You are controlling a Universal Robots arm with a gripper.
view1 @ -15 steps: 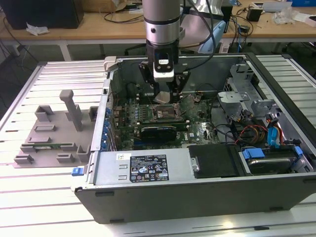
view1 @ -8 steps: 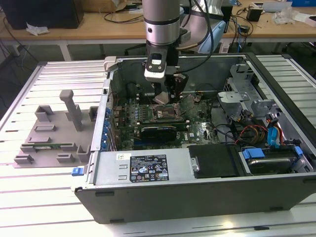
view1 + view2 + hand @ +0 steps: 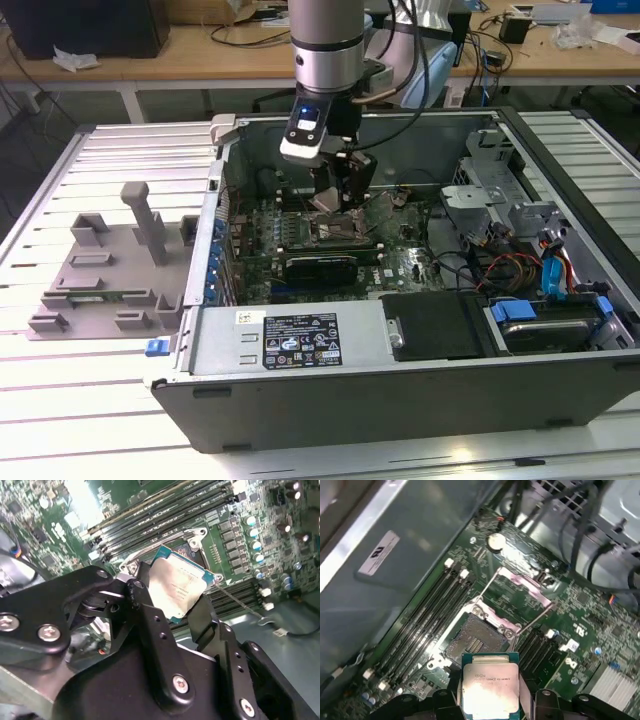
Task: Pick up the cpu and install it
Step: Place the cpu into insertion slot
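Gripper (image 3: pixel 176 592) closed on the cpu (image 3: pixel 490 690): two black fingers (image 3: pixel 150 622) clamp opposite edges of the chip, with the silver lid facing both wrist cameras. In the exterior view the arm reaches down into the open case (image 3: pixel 400 375). The cpu hangs just above the socket (image 3: pixel 472 640), apart from it and not yet seated.

The step in hand appears to be lowering the chip into the socket. To do this well, the chip should probably be kept flat to the board, its edges squared to the socket frame and its corner marks matched. It should go down without sideways drag, since the contact field looks delicate. Whether the chip is level now cannot be told.

The load plate (image 3: pixel 525 587) stands hinged open beside the socket, and its thin lever (image 3: pixel 240 602) is swung out to one side. Both could snag a finger. Memory slots (image 3: pixel 427 625) flank the socket closely. Black cables (image 3: pixel 580 535) hang near the far corner. A grey fixture (image 3: pixel 110 270) lies outside the case, on the exterior view's left.
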